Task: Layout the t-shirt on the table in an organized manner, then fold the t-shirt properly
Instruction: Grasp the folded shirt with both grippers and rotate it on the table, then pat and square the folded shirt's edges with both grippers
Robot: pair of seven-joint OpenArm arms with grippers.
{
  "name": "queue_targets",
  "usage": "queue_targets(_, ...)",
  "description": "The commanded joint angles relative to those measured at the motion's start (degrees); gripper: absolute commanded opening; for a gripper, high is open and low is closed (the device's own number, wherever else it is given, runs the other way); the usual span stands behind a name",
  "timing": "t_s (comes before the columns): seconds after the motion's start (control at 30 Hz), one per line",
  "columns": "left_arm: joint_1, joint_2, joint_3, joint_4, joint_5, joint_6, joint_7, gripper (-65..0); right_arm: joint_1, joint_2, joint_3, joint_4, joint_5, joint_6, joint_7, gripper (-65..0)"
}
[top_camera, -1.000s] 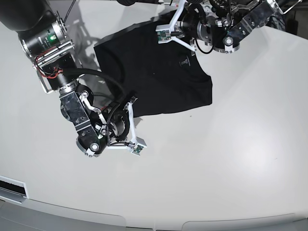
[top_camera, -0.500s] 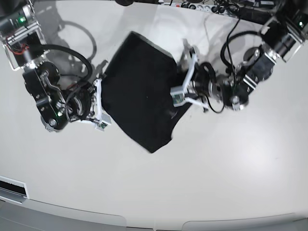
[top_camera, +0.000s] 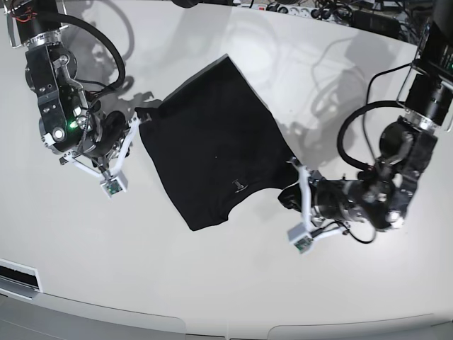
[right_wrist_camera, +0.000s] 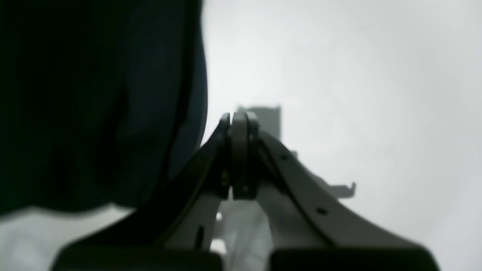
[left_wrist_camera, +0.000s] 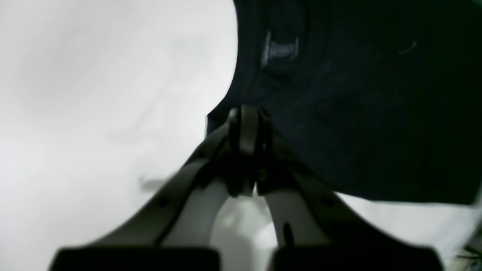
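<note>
t-shirt swung round, collar now nearer front; both arms shifted outward, left arm lower

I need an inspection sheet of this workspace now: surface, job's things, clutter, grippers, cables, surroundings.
Surface: white glossy table, bare around the shirt.
Job's things: black t-shirt lying spread, skewed to the table edge, label showing.
Clutter: nothing seen on the table.
Grippers: left gripper shut above the t-shirt edge; right gripper shut beside the t-shirt, whether it holds cloth is unclear.
Cables: black cables loop along both arms.
Surroundings: power strip and wires at the far edge.
</note>
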Motion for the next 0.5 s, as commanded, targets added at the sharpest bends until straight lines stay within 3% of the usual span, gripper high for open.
queue_targets(0.0,-0.3,-0.6,-3.3,0.8,-3.5,-0.9,0.1,-65.0,0.7,-0.5,0.9,-0.4,0.2,0.0,1.1,-65.0)
queue_targets(0.1,2.7,-0.6,-11.6,0.7,-13.3,-6.1,3.8,-65.0,1.6,-2.1,2.1,-5.4,0.2,1.1,2.9,-65.0)
queue_targets(0.2,5.3,-0.6,-17.9,0.7,-19.1,-9.9,7.9,-65.0,3.3,-4.1,2.1,-11.2,0.9,6.2,3.1,-65.0)
queue_targets(0.27,7.0,-0.7,-20.7,0.7,-20.7,-11.4,10.4,-65.0,3.7,-4.9,2.1,-12.9,3.0,10.8,2.1,-65.0)
queue_targets(0.37,9.5,-0.9,-22.8,0.7,-21.0,-12.5,12.3,-65.0,2.6,-5.1,2.1,-12.3,9.1,16.8,-3.8,-65.0)
queue_targets(0.47,11.8,-1.8,-22.8,0.7,-21.3,-12.5,12.2,-65.0,-0.8,-5.1,2.1,-9.5,12.9,19.4,-7.1,-65.0)
